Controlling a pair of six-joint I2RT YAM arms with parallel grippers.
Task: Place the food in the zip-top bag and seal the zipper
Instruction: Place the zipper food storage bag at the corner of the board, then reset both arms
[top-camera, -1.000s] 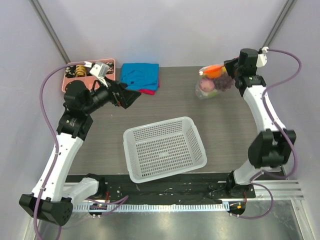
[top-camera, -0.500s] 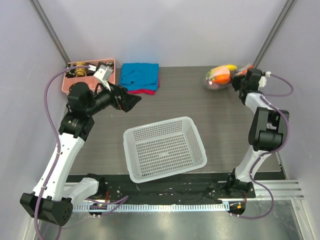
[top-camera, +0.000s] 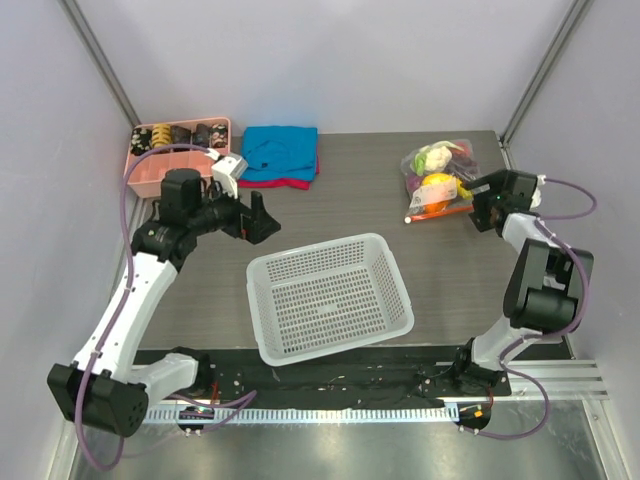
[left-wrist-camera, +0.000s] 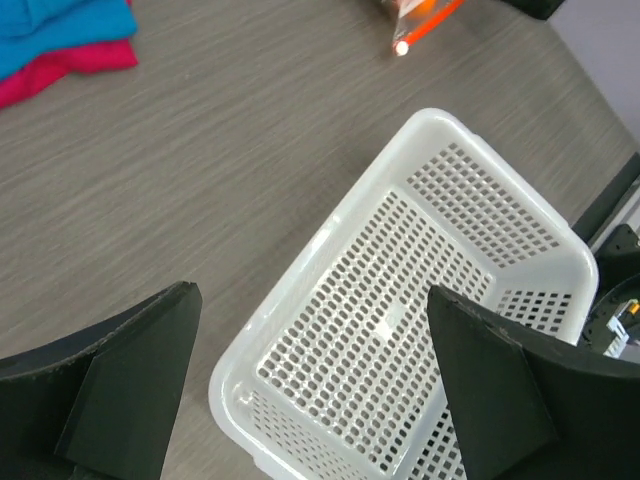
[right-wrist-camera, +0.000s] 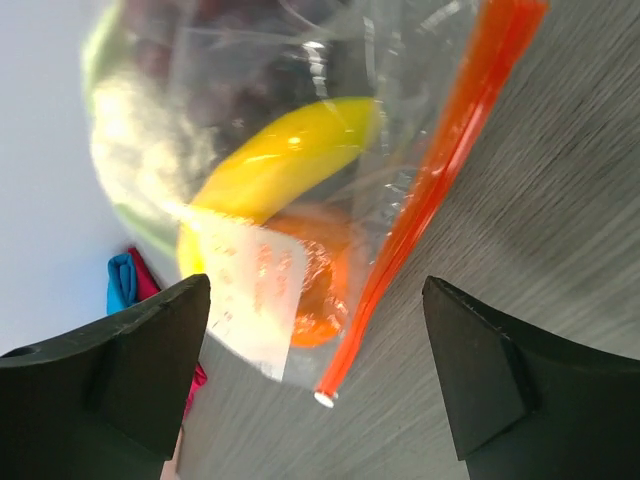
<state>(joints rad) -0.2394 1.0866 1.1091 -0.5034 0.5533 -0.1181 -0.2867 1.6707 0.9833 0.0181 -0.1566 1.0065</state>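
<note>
As my left gripper and right gripper gape empty, the crinkly clear plastic bag shows a straight orange-red zipper strip, seemingly sealed.

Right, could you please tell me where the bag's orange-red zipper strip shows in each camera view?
Top external: the zipper lies right of centre, along the bag's near edge.
Left wrist: zipper at the top edge, right of centre, beyond the basket.
Right wrist: zipper runs diagonally from bottom centre to top right.
Shared landmark: the blue and pink cloths.
</note>
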